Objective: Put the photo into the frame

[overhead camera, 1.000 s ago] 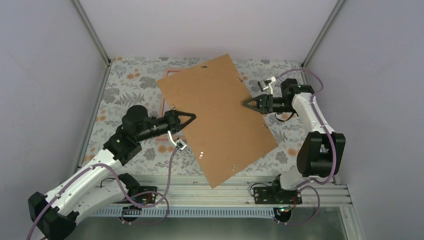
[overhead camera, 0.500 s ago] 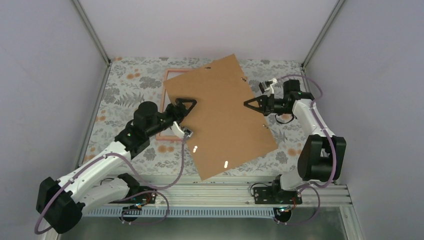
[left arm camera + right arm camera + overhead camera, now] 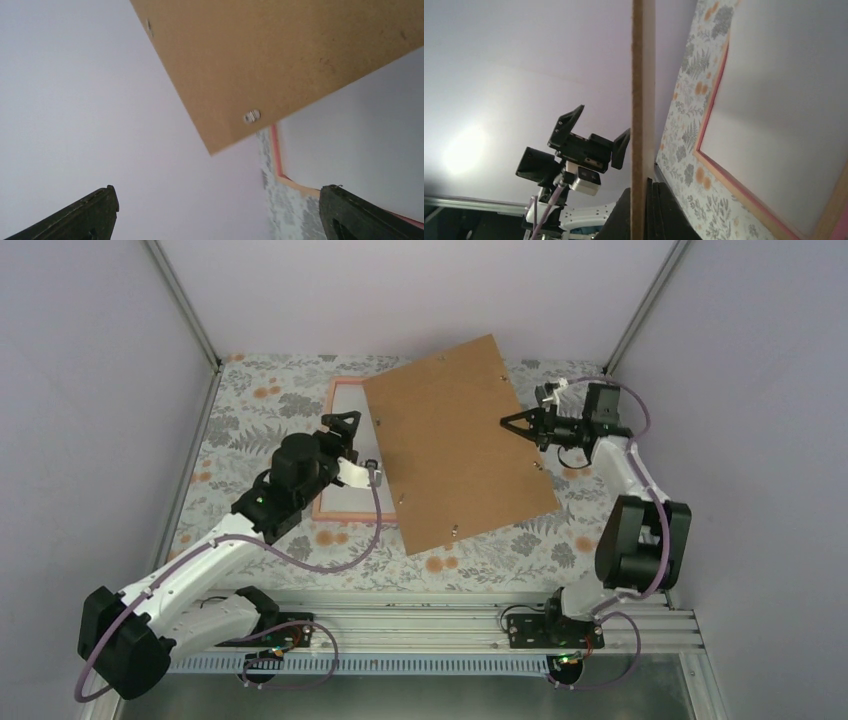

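Observation:
The pink frame [image 3: 346,400] lies flat on the flowered cloth at the back left, its right part hidden under a raised brown backing board [image 3: 455,445]. My right gripper [image 3: 514,423] is shut on the board's right edge and holds it tilted above the table. In the right wrist view the board [image 3: 643,90] stands edge-on between the shut fingers [image 3: 642,188], with the frame [image 3: 711,135] beyond it. My left gripper [image 3: 343,421] hovers open over the frame's left part, apart from the board. Its wrist view shows wide fingers [image 3: 218,190], the board's corner [image 3: 280,60] and a frame corner [image 3: 278,167]. The photo is out of view.
A flowered cloth [image 3: 250,410] covers the table. Grey walls with metal corner posts [image 3: 185,305] close the back and sides. A metal rail [image 3: 430,625] carries both arm bases at the near edge. The left arm [image 3: 584,145] shows beyond the board.
My left gripper opened, let go of the board and drew back left. My right gripper shut on the board's right edge and swung it up and rightward, uncovering more of the frame.

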Action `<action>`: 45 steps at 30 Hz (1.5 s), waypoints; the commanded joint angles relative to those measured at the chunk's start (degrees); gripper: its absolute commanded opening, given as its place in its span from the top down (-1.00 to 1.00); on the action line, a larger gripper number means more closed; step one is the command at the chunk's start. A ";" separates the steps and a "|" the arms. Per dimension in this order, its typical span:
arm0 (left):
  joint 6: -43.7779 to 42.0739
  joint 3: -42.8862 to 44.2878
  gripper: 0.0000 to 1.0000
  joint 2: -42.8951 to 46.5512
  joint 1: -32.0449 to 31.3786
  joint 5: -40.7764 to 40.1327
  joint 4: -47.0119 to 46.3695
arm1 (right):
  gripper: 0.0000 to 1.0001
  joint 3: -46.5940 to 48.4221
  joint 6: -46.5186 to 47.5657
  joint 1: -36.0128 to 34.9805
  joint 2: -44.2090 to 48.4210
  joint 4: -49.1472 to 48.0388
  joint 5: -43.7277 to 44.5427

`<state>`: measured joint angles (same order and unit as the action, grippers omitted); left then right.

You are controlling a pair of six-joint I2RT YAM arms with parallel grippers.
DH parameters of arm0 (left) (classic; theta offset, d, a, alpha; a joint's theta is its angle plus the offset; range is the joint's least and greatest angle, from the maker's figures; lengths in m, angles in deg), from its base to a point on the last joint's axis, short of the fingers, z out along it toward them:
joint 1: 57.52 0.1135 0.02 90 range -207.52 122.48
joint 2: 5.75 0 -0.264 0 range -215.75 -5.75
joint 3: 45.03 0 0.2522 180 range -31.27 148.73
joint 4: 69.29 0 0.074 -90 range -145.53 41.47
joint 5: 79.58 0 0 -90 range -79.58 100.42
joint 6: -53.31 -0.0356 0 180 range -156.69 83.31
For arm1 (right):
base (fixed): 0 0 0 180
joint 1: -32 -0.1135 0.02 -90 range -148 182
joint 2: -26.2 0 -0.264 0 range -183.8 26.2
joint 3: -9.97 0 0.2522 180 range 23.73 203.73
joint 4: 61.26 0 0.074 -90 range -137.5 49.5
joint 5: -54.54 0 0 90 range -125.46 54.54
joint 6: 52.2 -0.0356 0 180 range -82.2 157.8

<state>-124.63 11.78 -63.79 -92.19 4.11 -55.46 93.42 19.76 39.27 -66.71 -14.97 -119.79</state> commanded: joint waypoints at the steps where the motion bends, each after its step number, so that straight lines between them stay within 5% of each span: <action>1: 13.02 5.09 -1.00 -1.87 1.32 -7.13 6.29 | 0.92 -11.44 -44.00 0.08 9.02 -52.37 2.84; 11: 46.94 26.57 -1.00 -13.72 14.75 -6.50 17.69 | 0.92 -16.23 -57.96 -5.90 3.69 -72.60 16.16; 15: 62.28 33.18 -1.00 -18.29 22.95 2.60 24.74 | 0.92 -16.21 -57.98 -9.67 0.31 -73.54 22.77; 21: 77.39 34.43 -1.00 -24.09 36.42 26.70 29.42 | 0.92 -16.58 -57.98 -14.22 -6.18 -76.45 29.05; 33: 81.66 31.19 -0.94 -33.87 42.40 37.31 30.11 | 0.92 -9.20 -62.23 -20.43 -19.17 -84.50 33.79; 45: 82.06 32.78 -0.90 -37.95 44.68 37.23 30.28 | 0.92 -3.22 -56.88 -22.29 -30.26 -82.87 36.03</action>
<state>-43.28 42.38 -101.65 -47.76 40.07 -25.01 88.33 -39.52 17.70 -95.03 -94.16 -85.83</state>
